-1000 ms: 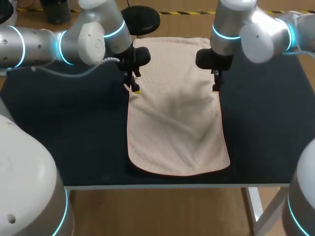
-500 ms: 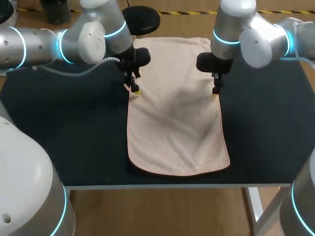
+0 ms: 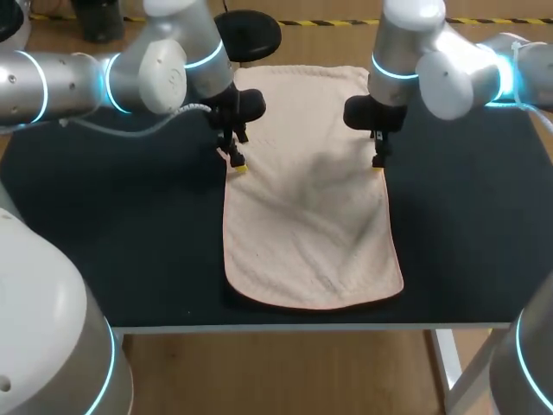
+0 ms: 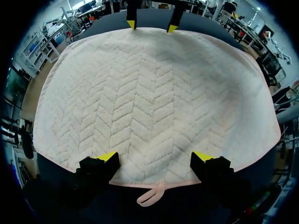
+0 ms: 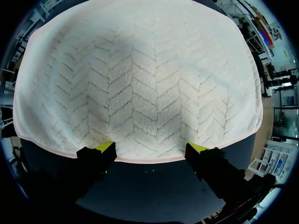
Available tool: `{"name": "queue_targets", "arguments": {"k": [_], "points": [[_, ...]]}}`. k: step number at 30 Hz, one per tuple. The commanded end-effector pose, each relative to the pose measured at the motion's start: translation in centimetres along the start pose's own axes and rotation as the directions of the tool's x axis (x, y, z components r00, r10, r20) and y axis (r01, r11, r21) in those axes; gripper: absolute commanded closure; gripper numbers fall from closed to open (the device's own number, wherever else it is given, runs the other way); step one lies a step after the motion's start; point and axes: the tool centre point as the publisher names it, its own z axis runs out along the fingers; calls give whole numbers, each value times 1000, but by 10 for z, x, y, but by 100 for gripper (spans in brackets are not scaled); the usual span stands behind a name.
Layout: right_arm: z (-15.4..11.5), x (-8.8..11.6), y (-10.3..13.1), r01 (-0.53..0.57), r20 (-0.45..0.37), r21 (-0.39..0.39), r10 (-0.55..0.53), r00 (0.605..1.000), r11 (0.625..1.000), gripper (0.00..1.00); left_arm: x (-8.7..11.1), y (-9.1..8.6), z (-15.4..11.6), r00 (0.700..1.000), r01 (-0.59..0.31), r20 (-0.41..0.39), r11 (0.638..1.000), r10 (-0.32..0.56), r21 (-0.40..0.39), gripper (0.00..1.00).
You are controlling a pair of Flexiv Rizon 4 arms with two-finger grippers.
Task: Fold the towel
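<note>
Head view: a pale peach terry towel with a herringbone weave [image 3: 307,216] lies flat on the dark blue counter [image 3: 130,242], its long sides running away from the robot. The silver left arm [image 3: 164,65] bends in over the towel's left long edge, and the silver right arm [image 3: 432,65] mirrors it at the right long edge. Both wrists point straight down. Each arm's yellow fingertips [image 3: 240,168] sit right at the hem, past the towel's middle toward its far end. The matched pose looks set for lifting both edges together into a fold.

Left wrist view: the left jaws stand wide open – one yellow fingertip [image 4: 108,156] at each side, both resting at the towel's near hem, with nothing pinched. A small fabric hanging loop [image 4: 152,198] pokes out from the hem between them. Across the towel, the other arm's yellow tips [image 4: 132,24] touch the opposite hem.

Right wrist view: the right jaws are equally wide open – tips at the towel's hem, holding nothing, with bare counter beneath the wrist.
</note>
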Motion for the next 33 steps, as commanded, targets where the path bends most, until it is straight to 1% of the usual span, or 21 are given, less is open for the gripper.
{"name": "queue_targets", "arguments": {"k": [1, 2, 4, 5, 6, 7, 8, 21, 27, 33], "points": [[7, -1, 0, 5, -7, 7, -5, 1000, 1000, 0, -3, 0, 3, 1000, 2, -5, 1000, -2, -1, 0], [7, -1, 0, 7, -8, 7, -7, 1000, 1000, 0, -3, 0, 3, 1000, 2, -5, 1000, -2, -1, 4], [7, -1, 0, 11, -9, 7, -11, 1000, 1000, 0, -4, 0, 4, 1000, 5, -5, 1000, -5, 0, 49], [8, -1, 0, 14, -9, 7, -14, 1000, 1000, 30, -4, 0, 4, 1000, 5, -5, 1000, -5, -1, 57], [8, -1, 0, 14, -9, 8, -14, 1000, 1000, 73, -4, 0, 4, 1000, 4, -4, 1000, -4, 0, 71], [8, -1, 0, 16, -9, 8, -15, 1000, 1000, 95, -4, 0, 4, 1000, 2, -4, 1000, -2, -2, 87], [7, 0, -1, 18, -8, 9, -18, 1000, 1000, 100, -4, 0, 4, 1000, 1, -4, 1000, -1, -3, 100], [-1, 6, -6, 22, 4, 9, -22, 1000, 1000, 100, 2, 2, -1, 1000, 7, -12, 1000, -7, 27, 100], [-9, 6, -7, 19, 16, 2, -19, 1000, 1000, 100, 6, 1, -10, 1000, 15, -9, 999, -14, 42, 100], [-16, 6, -6, 18, 32, -5, -18, 999, 1000, 100, 7, -4, -25, 1000, 17, 13, 997, -18, 71, 100]]}}
